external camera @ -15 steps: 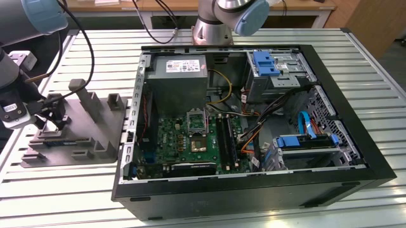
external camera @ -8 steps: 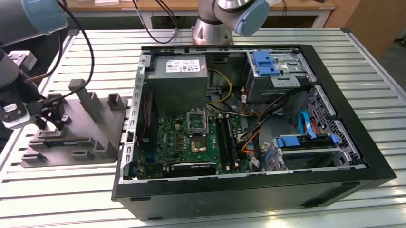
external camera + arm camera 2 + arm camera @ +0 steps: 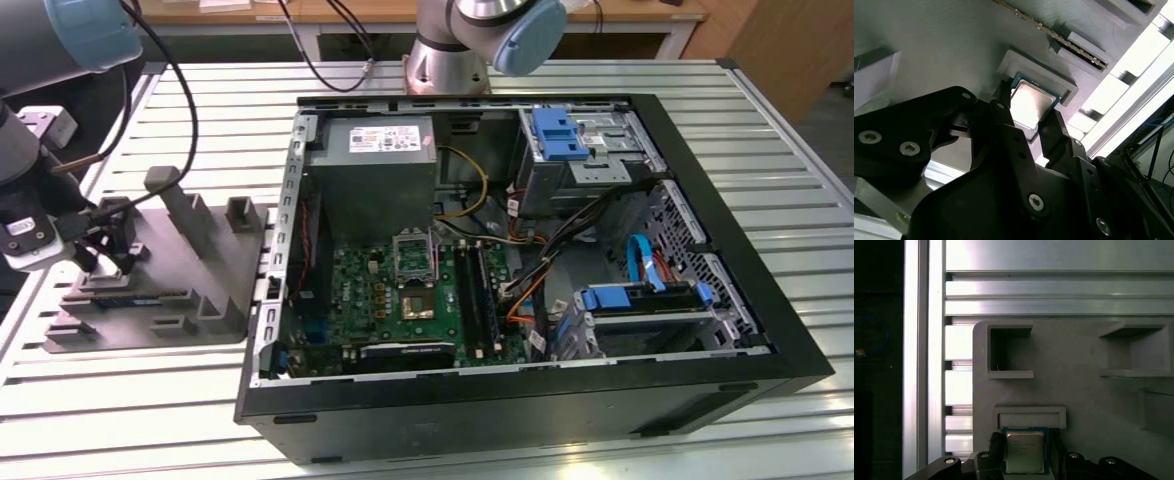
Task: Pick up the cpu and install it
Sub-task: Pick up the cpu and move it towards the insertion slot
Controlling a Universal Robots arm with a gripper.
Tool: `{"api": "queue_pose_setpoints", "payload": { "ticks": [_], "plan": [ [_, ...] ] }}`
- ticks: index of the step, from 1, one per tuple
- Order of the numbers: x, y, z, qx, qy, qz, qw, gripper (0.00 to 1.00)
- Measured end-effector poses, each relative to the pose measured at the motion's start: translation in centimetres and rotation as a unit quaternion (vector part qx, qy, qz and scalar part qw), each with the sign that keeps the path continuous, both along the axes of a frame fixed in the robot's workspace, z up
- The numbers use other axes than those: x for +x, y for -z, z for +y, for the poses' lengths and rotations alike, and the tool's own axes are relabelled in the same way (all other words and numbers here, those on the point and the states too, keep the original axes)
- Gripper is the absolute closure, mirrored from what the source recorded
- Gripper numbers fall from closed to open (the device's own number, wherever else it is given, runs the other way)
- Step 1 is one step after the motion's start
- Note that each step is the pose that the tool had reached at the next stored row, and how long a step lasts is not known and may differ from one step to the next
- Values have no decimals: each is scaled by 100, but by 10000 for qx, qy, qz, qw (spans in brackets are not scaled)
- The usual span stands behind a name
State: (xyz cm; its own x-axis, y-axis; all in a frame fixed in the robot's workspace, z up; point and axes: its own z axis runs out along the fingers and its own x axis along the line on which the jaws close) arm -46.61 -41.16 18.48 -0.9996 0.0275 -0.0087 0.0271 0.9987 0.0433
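Pincer (image 3: 107, 265) on the robot arm (image 3: 24, 150) is hanging low over the grey moulded tray (image 3: 200, 300) at the exterior view's left. In both wrist views its two black fingers (image 3: 1004, 107) are opening at opposite edges of the cpu (image 3: 1030, 100), letting go of the chip between them. The cpu, its pale silver top catching the light, is lying flat between the fingertips against a shallow raised frame (image 3: 1029, 417) of the tray, directly under the pincer.

Just beyond the fingertips in the first wrist view, two square pockets (image 3: 1009, 352) are sitting in the tray's surface. Past them the ribbed aluminium table (image 3: 1054, 295) is running across. In the second wrist view a thin circuit card (image 3: 1069, 45) is standing on edge in a slot of the tray, near the pincer but apart from the cpu.

Well away from the pincer, toward the exterior view's right, an opened black computer case (image 3: 534, 405) is lying on its side on the same table. Inside it the green motherboard (image 3: 380, 300) is showing its processor socket (image 3: 418, 303), with a metal frame (image 3: 411, 255) just beside the socket. A grey power supply (image 3: 391, 150) is sitting past that, while blue drive latches (image 3: 558, 135) and bundled cables (image 3: 534, 280) are lying farther still from the pincer.
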Motion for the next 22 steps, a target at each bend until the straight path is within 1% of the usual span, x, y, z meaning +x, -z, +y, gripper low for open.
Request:
{"api": "queue_pose_setpoints", "payload": {
  "ticks": [4,6,16,22],
  "plan": [
    [0,-35,0,0,0,2,10000,53],
    [0,-40,0,1,0,0,10000,53],
    [0,-105,0,0,0,18,10000,53],
    [0,-112,0,6,0,21,10000,53]
  ]
}}
